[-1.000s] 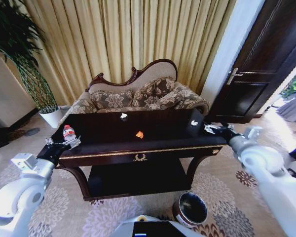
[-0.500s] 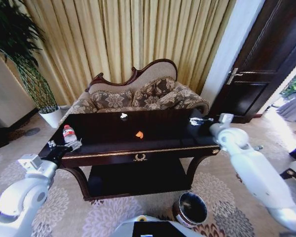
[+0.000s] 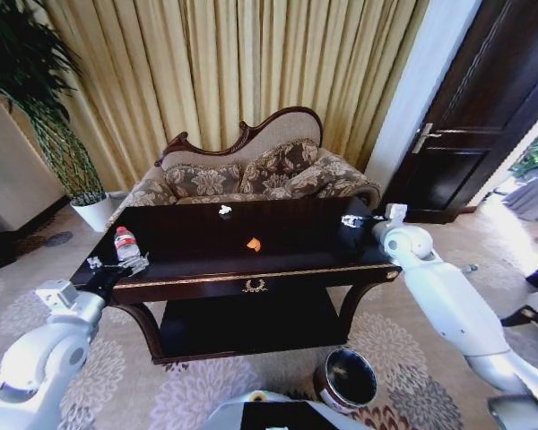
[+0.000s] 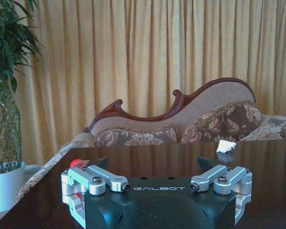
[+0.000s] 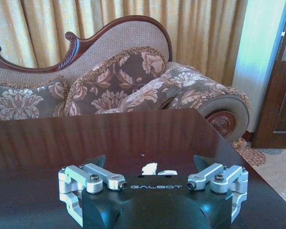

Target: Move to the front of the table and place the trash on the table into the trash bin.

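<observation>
Dark table (image 3: 278, 269) in front of robot, floral sofa (image 3: 251, 175) behind its far edge. Trash bin (image 3: 347, 378) on carpet, near right, below table front. Right gripper (image 3: 352, 220) at table's far right corner, fingers spread wide, holding nothing; white paper wad (image 5: 149, 168) lies on the tabletop just ahead between them. Left gripper (image 3: 117, 266) at near left edge, fingers also wide apart, empty, bottle with red cap (image 3: 124, 243) upright just beside it. Orange scrap (image 3: 253, 243) mid-table. Second white wad (image 3: 224, 210) near the far edge, centre.
</observation>
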Tool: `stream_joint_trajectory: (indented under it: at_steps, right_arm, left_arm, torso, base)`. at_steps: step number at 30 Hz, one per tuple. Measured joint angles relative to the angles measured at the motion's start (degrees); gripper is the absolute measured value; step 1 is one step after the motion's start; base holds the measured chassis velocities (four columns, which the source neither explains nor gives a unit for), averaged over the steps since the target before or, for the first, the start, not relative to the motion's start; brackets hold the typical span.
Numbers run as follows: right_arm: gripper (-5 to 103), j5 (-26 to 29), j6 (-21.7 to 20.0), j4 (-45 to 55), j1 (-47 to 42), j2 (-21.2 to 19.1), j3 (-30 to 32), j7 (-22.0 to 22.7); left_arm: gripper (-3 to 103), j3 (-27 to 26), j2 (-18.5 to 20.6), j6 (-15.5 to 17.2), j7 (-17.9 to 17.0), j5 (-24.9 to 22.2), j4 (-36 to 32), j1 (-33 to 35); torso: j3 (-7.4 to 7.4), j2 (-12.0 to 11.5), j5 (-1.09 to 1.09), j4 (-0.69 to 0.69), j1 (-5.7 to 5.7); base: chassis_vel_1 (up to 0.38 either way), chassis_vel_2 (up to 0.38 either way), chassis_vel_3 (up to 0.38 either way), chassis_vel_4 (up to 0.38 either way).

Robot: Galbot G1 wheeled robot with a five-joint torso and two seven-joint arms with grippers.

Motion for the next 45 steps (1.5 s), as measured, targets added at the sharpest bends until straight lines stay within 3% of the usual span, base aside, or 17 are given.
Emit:
stream_joint_trajectory:
  at_steps: [17,19,25,30,32,34,35,42,45]
  right_arm:
    - [103,-1.5,0.6,-3.0,1.3,1.4,-2.3,-0.1]
    - [95,-2.4,0.9,-3.9,1.7,1.6,-2.8,-0.4]
    - [90,-3.6,1.1,-5.5,2.9,2.4,-3.8,-0.6]
    - [74,-4.3,1.6,-5.8,3.4,3.1,-4.3,-0.6]
    - [63,-4.6,1.6,-5.7,3.4,3.2,-4.4,-0.5]
    - [63,-4.7,1.6,-5.5,3.3,3.2,-4.3,-0.5]
    - [51,-4.8,1.6,-5.1,2.8,3.0,-3.9,-0.6]
    - [30,-5.5,1.9,-4.3,0.7,1.7,-2.1,-1.1]
    - [14,-5.7,2.4,-3.8,-0.5,1.0,-1.1,-1.8]
  left_arm:
    - [100,0.8,1.0,-0.6,-1.6,-0.7,0.3,-2.2]
    - [100,0.7,1.1,-0.6,-1.9,-1.1,0.3,-2.4]
    - [100,-0.7,1.4,-0.6,-2.0,-1.9,0.3,-2.3]
    - [100,-1.2,1.5,-0.6,-2.0,-2.1,0.4,-2.2]
    - [100,-1.3,1.6,-0.6,-2.0,-2.3,0.4,-2.2]
    - [100,-1.3,1.6,-0.6,-2.0,-2.4,0.3,-2.3]
    - [100,-1.3,1.7,-0.6,-2.0,-2.5,0.3,-2.3]
    - [100,-0.5,1.8,-0.6,-2.0,-2.5,0.3,-3.0]
    - [100,-0.1,1.9,-0.5,-2.0,-2.6,0.0,-3.2]
  torso:
    - [0.00,0.0,0.00,0.01,0.00]
    - [0.00,0.0,0.00,0.01,0.00]
    - [0.00,0.0,0.00,0.02,0.00]
    - [0.00,0.0,0.00,0.02,0.00]
    - [0.00,0.0,0.00,0.02,0.00]
    - [0.00,0.0,0.00,0.02,0.00]
    - [0.00,0.0,0.00,0.02,0.00]
    - [0.00,0.0,0.01,0.01,0.00]
    - [0.00,0.0,0.01,0.00,0.00]
  base:
    - [0.000,0.000,0.000,0.000]
    - [0.000,0.000,0.000,0.000]
    - [0.000,0.000,0.000,0.000]
    - [0.000,0.000,0.000,0.000]
    - [0.000,0.000,0.000,0.000]
    - [0.000,0.000,0.000,0.000]
    - [0.000,0.000,0.000,0.000]
    - [0.000,0.000,0.000,0.000]
    - [0.000,0.000,0.000,0.000]
